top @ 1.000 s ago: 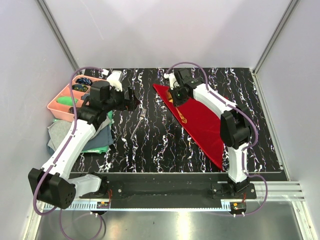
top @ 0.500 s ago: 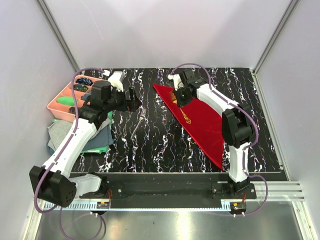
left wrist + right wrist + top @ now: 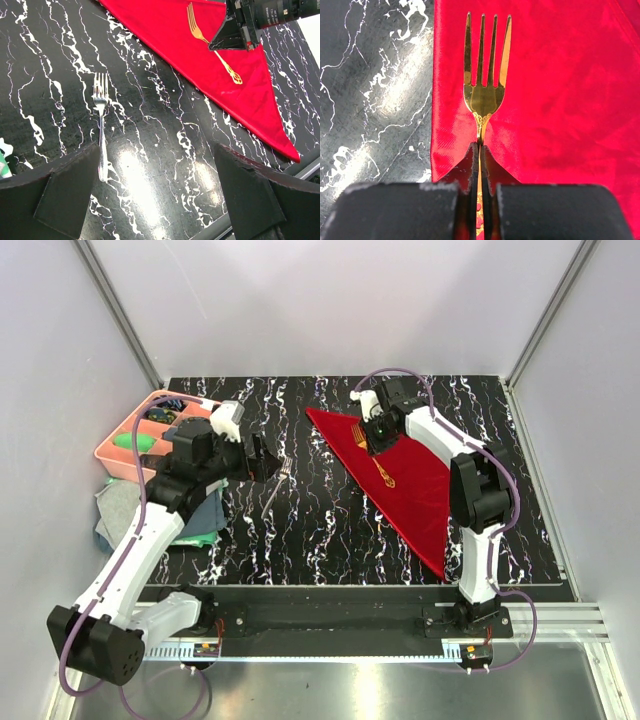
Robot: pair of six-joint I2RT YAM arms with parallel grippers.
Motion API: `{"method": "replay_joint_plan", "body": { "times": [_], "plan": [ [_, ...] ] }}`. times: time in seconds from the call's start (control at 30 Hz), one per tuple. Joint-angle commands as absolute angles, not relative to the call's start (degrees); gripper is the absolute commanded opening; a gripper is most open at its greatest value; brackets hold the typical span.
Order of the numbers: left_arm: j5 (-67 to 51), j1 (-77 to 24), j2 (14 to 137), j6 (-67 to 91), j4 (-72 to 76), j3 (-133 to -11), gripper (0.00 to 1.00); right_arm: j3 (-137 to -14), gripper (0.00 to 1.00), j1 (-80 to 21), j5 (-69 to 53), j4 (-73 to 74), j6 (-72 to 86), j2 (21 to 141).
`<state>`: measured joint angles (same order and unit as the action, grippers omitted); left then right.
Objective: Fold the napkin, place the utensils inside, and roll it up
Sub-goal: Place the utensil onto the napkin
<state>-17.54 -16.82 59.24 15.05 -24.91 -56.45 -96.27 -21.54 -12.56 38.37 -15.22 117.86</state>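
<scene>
Stage of the task, seen from above the rig: the napkin [image 3: 405,480] lies as a flat red triangle on the black marbled surface [image 3: 320,530], so the fold appears done, while loading is judged only half done and rolling not begun. The gold fork [image 3: 485,75] already rests on the cloth; the right claw [image 3: 479,192] is nearly shut, its two dark fingers [image 3: 465,172] pinched on the fork's slim handle just behind the head, with the tines projecting ahead of the claw and the napkin's long edge running just to the claw's left in the wrist view. Whether the fork's weight is on the cloth or in the grip cannot be told. The silver fork [image 3: 101,120] is not yet placed: it lies on bare surface, below and between the spread tips of the left claw [image 3: 155,195], tines pointing away from the claw, well apart from the red edge that crosses farther ahead. The left claw stands wide, empty, touching nothing visible, its pads [image 3: 67,192] framing the fork's handle end. Behind and to the left of that claw sit a pink tray [image 3: 125,440] and a pile of grey and green cloths [image 3: 135,510]. Remaining, by judgement: release the gold fork, bring the silver fork onto the napkin, roll the bundle
</scene>
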Motion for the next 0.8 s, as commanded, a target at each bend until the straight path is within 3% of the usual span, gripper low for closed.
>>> {"method": "replay_joint_plan", "body": {
  "times": [0.0,0.77],
  "plan": [
    [-19.9,-16.6,58.9,14.9,-23.5,-55.9,0.99,-98.3,0.0,-21.4,-13.4,38.6,-17.0,119.4],
    [-20.6,-16.6,58.2,15.4,-23.5,-55.5,0.99,-98.3,0.0,-20.9,-8.7,41.0,-18.0,125.4]
  ]
}}
